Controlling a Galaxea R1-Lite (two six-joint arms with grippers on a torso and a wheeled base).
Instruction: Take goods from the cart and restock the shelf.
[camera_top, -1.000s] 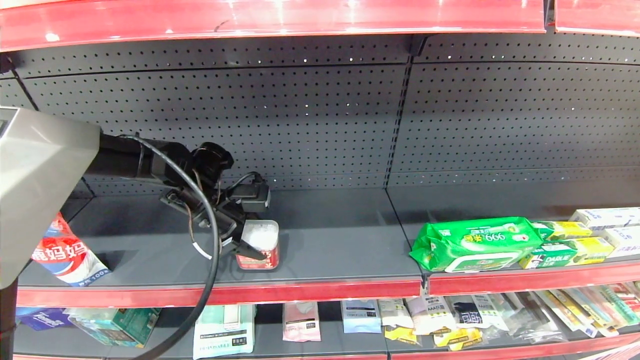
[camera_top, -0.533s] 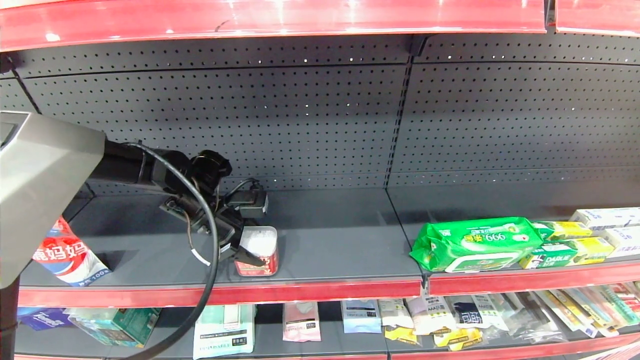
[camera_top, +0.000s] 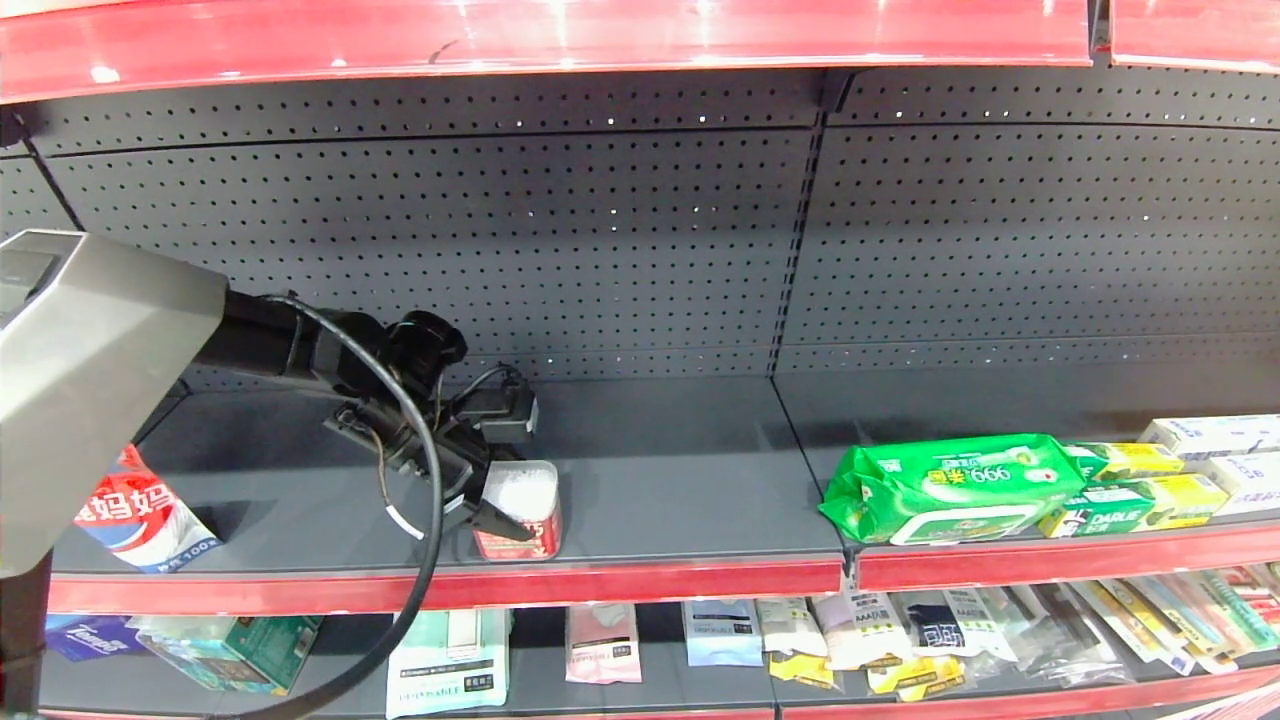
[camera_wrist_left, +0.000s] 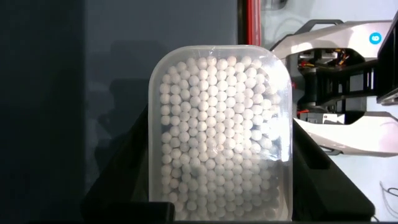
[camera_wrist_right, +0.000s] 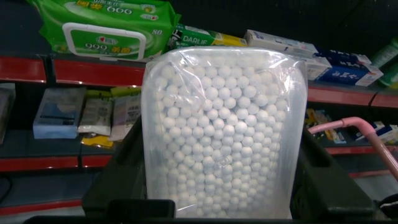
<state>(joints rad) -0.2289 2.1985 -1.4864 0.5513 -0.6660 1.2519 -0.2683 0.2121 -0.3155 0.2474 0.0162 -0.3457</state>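
The left tool (camera_top: 508, 505) pinches a tub of white balls (camera_top: 530, 490) between its two black fingers (camera_wrist_left: 323, 186), one on each side. In the head view the tub stands low and left of the middle, on the grey shelf (camera_top: 660, 490), near its red front edge. The right tool (camera_wrist_right: 224, 186) pinches a second tub of white balls (camera_wrist_right: 224, 124) the same way, with the shelves behind it. Far right on the grey shelf lies a green pack of wipes (camera_top: 940, 487), with toothpaste boxes (camera_top: 1140, 490) just beside it. A red and white bag (camera_top: 140, 520) stands at the lower left.
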